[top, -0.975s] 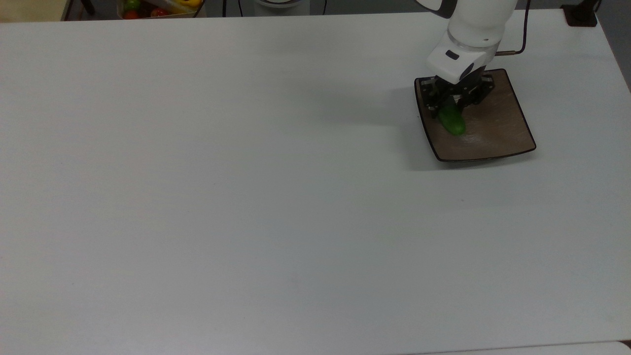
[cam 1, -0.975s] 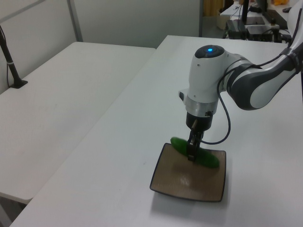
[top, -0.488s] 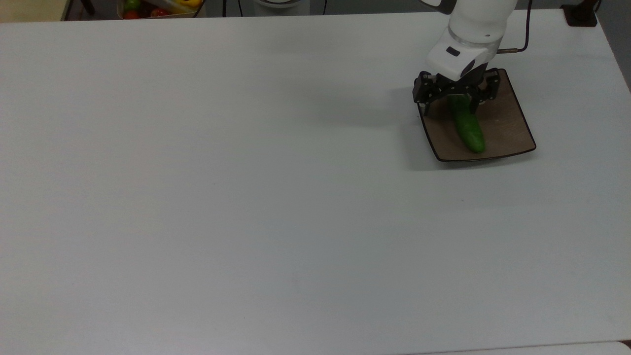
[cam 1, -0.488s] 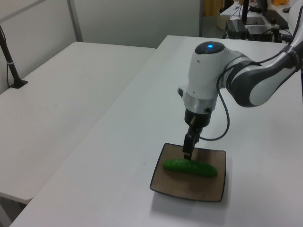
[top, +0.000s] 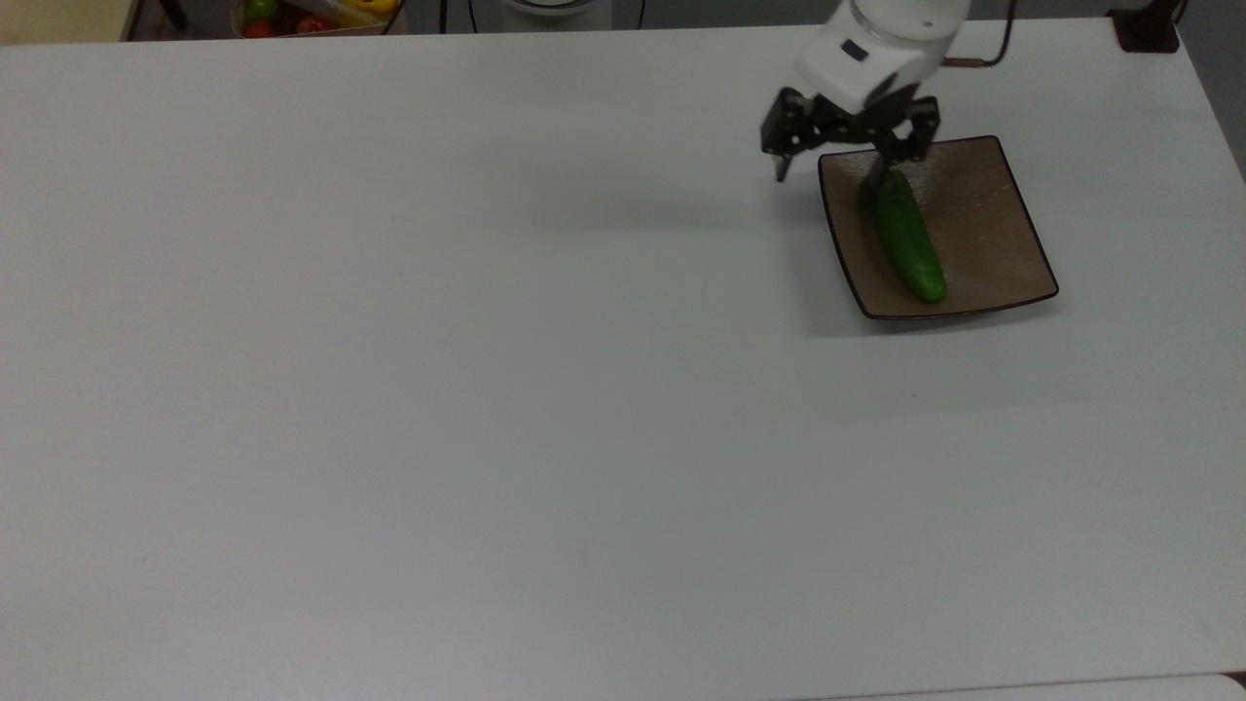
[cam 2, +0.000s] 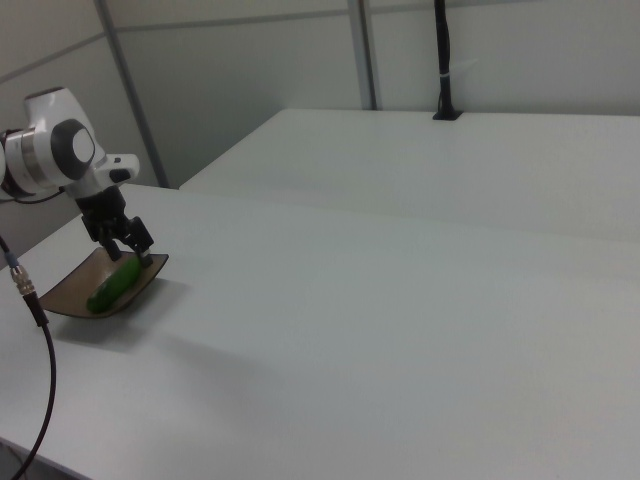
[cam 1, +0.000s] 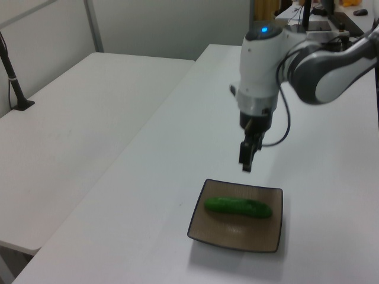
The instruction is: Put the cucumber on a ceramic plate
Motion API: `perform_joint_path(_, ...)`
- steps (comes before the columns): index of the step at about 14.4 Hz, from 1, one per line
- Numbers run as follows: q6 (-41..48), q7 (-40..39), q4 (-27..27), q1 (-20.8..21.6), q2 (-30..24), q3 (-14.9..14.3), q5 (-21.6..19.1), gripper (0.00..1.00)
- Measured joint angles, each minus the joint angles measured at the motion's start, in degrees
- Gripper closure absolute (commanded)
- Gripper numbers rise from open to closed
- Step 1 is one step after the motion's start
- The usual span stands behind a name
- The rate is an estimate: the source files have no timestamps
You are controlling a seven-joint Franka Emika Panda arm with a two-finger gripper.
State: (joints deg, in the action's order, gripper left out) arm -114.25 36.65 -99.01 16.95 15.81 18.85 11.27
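**Top view record: cucumber on plate, gripper raised**

Top view, item one: the cucumber (top: 907,236), dark green and slightly curved, lay flat on the ceramic plate (top: 983,234), running from near the plate's far edge towards its near edge, left of the plate's centre. Item two: the plate, square and glossy brown with a dark rim, sat on the white table (top: 487,389) near the top view's right side. Item three: the gripper (top: 835,167) hung above the plate's far left corner, fingers spread apart and holding nothing.

Left view: the cucumber (cam 1: 238,207) lay across the plate (cam 1: 237,234); the gripper (cam 1: 247,161) was clear above both, touching neither.

Right view: the cucumber (cam 2: 112,284) rested on the plate (cam 2: 70,297), the gripper (cam 2: 128,245) just above it.
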Motion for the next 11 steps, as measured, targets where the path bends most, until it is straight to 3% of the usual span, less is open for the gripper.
perform_joint_path(2,2.27,-3.57,-1.71,-1.52,-3.83,-2.33,-0.26,0.0)
perform_joint_path(8,4.01,-17.74,-5.01,-5.66,-11.93,-13.07,-6.06,0.0)
perform_joint_path(11,5.3,-21.46,-5.54,-7.55,-14.28,-16.48,-7.35,0.0)
